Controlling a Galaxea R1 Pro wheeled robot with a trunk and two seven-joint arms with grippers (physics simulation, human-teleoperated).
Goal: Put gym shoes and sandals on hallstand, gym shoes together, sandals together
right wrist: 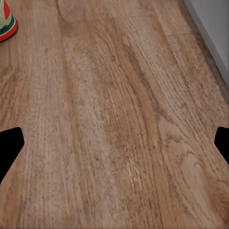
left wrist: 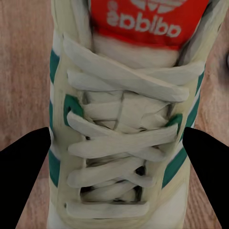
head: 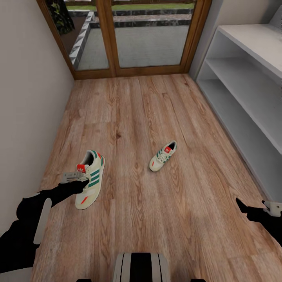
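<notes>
Two gym shoes show in the head view. One gym shoe [head: 92, 176], cream with green stripes and a red tongue patch, looks raised off the corridor floor [head: 129, 109], and my left gripper [head: 87, 181] is shut on it. In the left wrist view its laces [left wrist: 119, 143] sit between my dark fingers [left wrist: 24, 176], which press both sides. The other gym shoe [head: 163, 156] lies on the planks mid-corridor. The hallstand [head: 250, 78] runs along the right. My right gripper [head: 244, 207] hangs open over bare floor [right wrist: 114, 124]. The two sandals are out of view.
A wood-framed glass door [head: 129, 35] closes the far end of the corridor. A plain wall [head: 27, 98] runs along the left. My base [head: 141, 268] shows at the bottom edge. A shoe heel [right wrist: 5, 24] peeks into the right wrist view.
</notes>
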